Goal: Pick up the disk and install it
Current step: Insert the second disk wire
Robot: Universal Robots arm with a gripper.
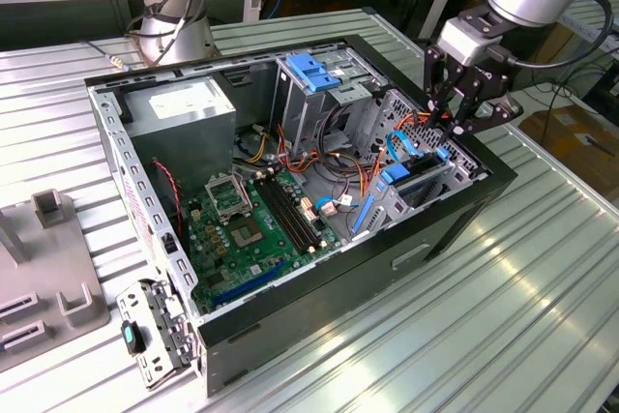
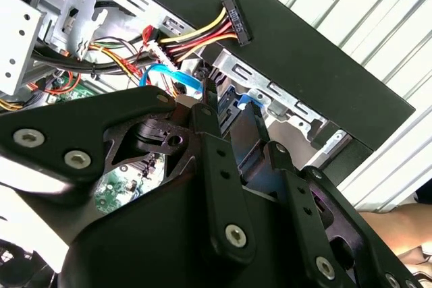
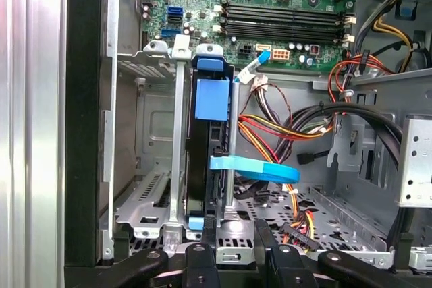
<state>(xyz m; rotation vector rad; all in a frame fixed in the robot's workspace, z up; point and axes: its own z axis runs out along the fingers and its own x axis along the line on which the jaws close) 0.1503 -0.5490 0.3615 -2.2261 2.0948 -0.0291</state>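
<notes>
First wrist view: the disk (image 3: 211, 99) stands slotted in its bay (image 3: 145, 166) — install nearly done; gripper (image 3: 236, 249) jaws apart, empty — final seating needs straight pressure.

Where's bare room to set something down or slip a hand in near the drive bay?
Bare ribbed table runs along the black side wall of the case, at the exterior view's right. Inside, there is the empty slot between the disk and the case wall. Crowded: cables fill the disk's other side, and the gripper hangs above it.

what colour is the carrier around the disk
Bright blue; the disk shows it best in the first wrist view.
</notes>
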